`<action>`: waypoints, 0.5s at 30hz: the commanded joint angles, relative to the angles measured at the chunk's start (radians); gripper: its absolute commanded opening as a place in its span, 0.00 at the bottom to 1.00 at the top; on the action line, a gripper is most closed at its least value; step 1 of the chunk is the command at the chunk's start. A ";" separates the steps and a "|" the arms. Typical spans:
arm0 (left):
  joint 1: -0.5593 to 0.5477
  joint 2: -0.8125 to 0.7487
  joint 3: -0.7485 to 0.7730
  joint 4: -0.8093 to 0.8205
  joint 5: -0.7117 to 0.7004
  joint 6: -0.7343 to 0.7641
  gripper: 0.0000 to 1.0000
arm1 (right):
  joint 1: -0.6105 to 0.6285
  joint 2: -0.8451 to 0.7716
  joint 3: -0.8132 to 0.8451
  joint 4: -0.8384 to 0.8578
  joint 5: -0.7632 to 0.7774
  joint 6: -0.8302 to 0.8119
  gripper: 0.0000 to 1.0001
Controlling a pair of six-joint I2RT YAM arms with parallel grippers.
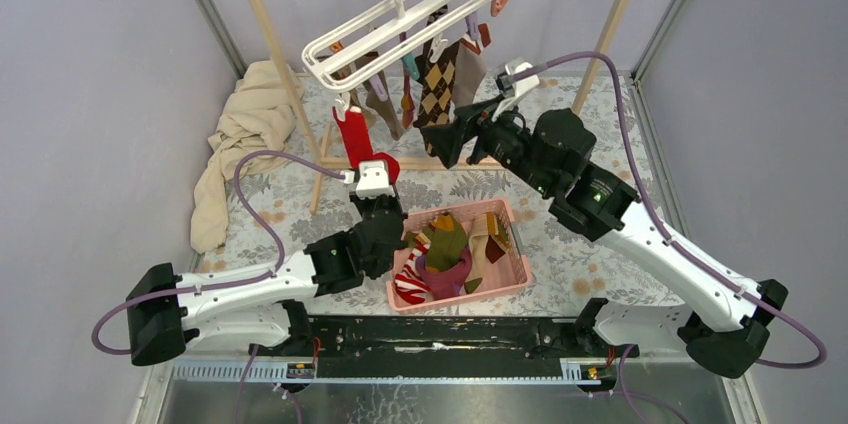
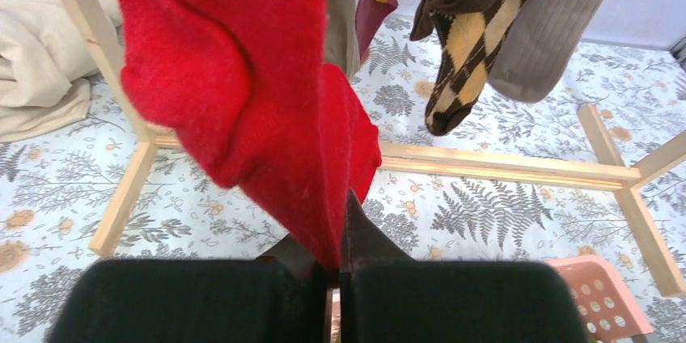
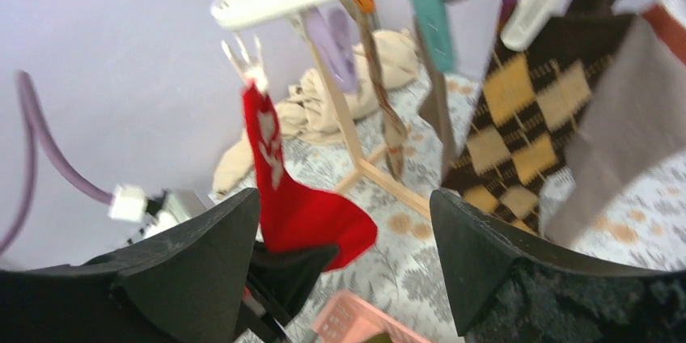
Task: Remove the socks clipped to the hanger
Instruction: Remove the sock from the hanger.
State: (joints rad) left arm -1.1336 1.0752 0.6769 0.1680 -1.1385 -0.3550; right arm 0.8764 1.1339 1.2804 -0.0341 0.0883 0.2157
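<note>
The white plastic multi-bar hanger (image 1: 400, 29) hangs tilted from the tall wooden rail frame (image 1: 270, 34) at the upper centre of the overhead view, with several socks clipped beneath it. The red fabric sock (image 1: 355, 139) dangles from a clip at the hanger's lower left corner. In the left wrist view its toe end fills the middle of the frame and runs down between the black fingers. The left hand (image 2: 336, 274) is clenched on that toe (the fabric is pinched right at the fingertips).

The right hand (image 3: 348, 222) sits just right of centre in the overhead view, released, its two dark fingers spread wide with nothing between them. Beside it hangs the brown-and-tan argyle sock (image 3: 518, 133), in the right half of the right wrist view.

Lower centre in the overhead view, a pink perforated plastic basket (image 1: 515, 264) stands on the fern-patterned worktop (image 1: 600, 264) and holds a heap of mixed socks (image 1: 445, 244). A crumpled beige cloth (image 1: 245, 134) lies at the left.
</note>
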 commanded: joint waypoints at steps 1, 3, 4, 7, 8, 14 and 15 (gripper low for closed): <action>-0.052 -0.008 0.022 -0.048 -0.162 -0.004 0.00 | 0.021 0.072 0.149 -0.004 -0.085 -0.046 0.84; -0.067 -0.009 0.023 -0.070 -0.182 -0.009 0.00 | 0.023 0.126 0.224 -0.026 -0.139 -0.067 0.83; -0.073 -0.010 0.025 -0.083 -0.190 -0.015 0.00 | 0.025 0.153 0.262 -0.040 -0.152 -0.075 0.83; -0.088 -0.014 0.026 -0.104 -0.213 -0.026 0.00 | 0.030 0.227 0.362 -0.077 -0.172 -0.085 0.82; -0.091 -0.015 0.027 -0.108 -0.219 -0.026 0.00 | 0.031 0.251 0.393 -0.089 -0.175 -0.085 0.82; -0.114 -0.025 0.033 -0.137 -0.244 -0.032 0.00 | 0.035 0.354 0.506 -0.119 -0.224 -0.057 0.80; -0.116 -0.027 0.032 -0.141 -0.247 -0.034 0.00 | 0.035 0.363 0.507 -0.111 -0.239 -0.050 0.79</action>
State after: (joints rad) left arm -1.2324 1.0698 0.6773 0.0460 -1.3056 -0.3630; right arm 0.9016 1.4757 1.7264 -0.1493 -0.0788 0.1566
